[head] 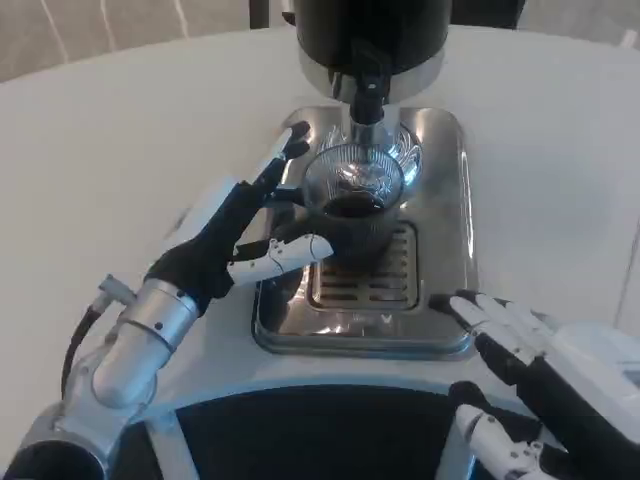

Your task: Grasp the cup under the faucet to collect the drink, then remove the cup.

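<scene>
A clear ribbed glass cup [352, 205] with dark drink in its bottom stands on the steel drip tray [440, 300], right under the black faucet [366, 92] of the dispenser. My left hand [235, 235] is at the cup's left side with fingers spread; its thumb reaches to the cup's front and its upper fingers lie along the cup's left rim, touching or nearly touching the glass. My right hand [530, 360] lies at the tray's front right corner, fingers apart, holding nothing.
The black and chrome dispenser body [370, 30] rises at the top centre, behind the cup. White table [120, 130] spreads to the left and right of the tray. A dark edge [310, 430] runs along the bottom of the picture.
</scene>
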You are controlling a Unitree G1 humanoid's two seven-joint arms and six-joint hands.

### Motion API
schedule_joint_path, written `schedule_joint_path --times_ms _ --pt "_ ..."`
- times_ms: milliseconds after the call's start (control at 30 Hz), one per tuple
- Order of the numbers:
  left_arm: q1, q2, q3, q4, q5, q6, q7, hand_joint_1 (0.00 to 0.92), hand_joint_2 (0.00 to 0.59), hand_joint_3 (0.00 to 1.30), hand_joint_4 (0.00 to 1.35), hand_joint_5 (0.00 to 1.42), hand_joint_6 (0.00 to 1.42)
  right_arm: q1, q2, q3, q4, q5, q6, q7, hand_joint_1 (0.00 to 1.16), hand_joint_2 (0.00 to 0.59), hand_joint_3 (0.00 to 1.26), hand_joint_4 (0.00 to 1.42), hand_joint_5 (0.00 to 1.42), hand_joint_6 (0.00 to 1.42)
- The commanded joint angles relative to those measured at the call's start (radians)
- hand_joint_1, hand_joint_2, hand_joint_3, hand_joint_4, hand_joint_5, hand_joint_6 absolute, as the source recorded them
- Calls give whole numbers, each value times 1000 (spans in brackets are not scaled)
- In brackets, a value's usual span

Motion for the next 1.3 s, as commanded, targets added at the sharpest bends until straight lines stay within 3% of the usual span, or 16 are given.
schedule_joint_path --times_ms 33,433,867,1300 --pt "-5 -8 1 15 -15 -15 -35 284 61 37 10 360 304 36 70 13 -15 -20 -18 -1 0 586 55 0 0 0" --pt "-13 7 -8 -3 10 -48 -4 284 61 50 34 330 274 79 81 20 -15 -13 -24 -20 0 585 63 0 0 0" --pt "-23 30 2 5 1 -42 -8 284 61 65 44 330 286 60 73 78 -15 -54 24 -13 0 584 71 0 0 0" --pt "-42 -15 3 27 -16 -37 -51 312 76 77 53 383 337 70 64 50 -15 -39 30 -7 0 584 81 0 0 0"
